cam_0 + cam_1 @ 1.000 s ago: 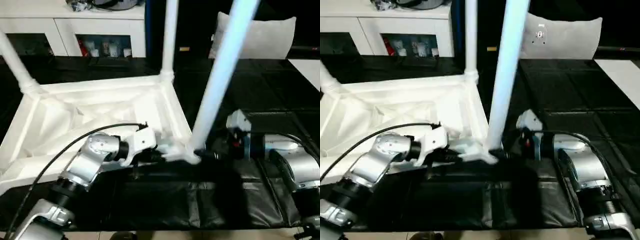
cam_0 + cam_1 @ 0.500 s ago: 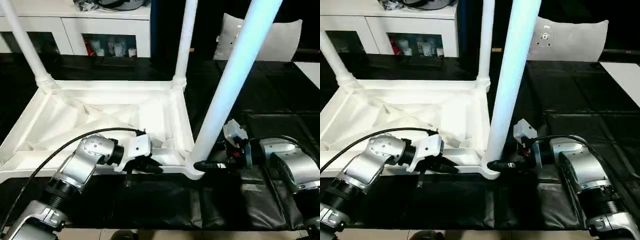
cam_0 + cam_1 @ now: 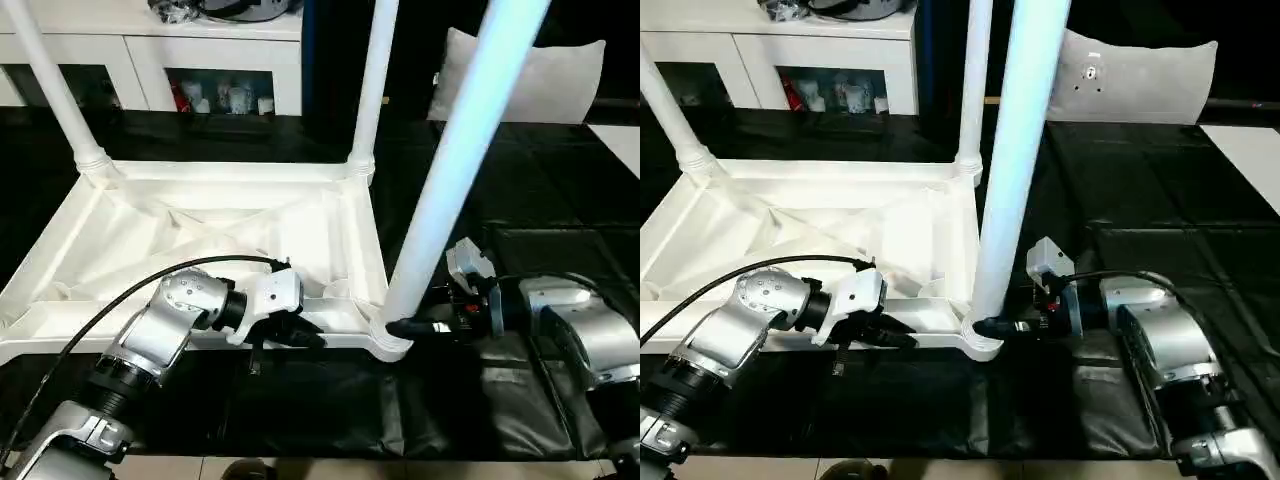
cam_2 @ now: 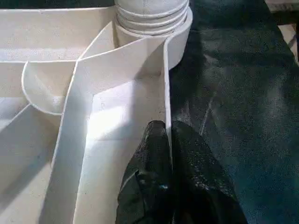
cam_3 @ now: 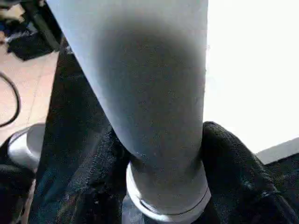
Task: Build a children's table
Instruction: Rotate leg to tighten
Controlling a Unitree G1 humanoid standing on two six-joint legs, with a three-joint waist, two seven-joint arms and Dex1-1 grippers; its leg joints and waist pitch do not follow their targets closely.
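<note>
- The white plastic children's table (image 3: pixel 210 240) lies upside down on the black padded mat (image 3: pixel 560 190) that covers a raised work surface, its ribbed, cross-braced underside facing up.
- Three long tapered round white legs stand up from its corner sockets: a far-left leg (image 3: pixel 50 85), a far-right leg (image 3: pixel 372 80) and a near-right leg (image 3: pixel 455 175).
- The left pincer (image 3: pixel 300 335) sits at the table's near rim, a little left of the near-right corner socket. In the left wrist view its two black fingers (image 4: pixel 154 186) are pressed together on the thin upright rim wall, one on the inner side and one on the outer.
- The near-right leg leans slightly right as it rises; its base sits in the corner socket (image 3: pixel 980 340).
- The right pincer (image 3: pixel 995 327) reaches in from the right, level with the mat, at the very foot of that leg. In the right wrist view its black fingers (image 5: pixel 233 168) sit on either side of the leg just above the socket collar, touching it.
- Behind the table stand a white cabinet with shelves (image 3: pixel 180 60) and a grey pillow (image 3: pixel 545 80).
</note>
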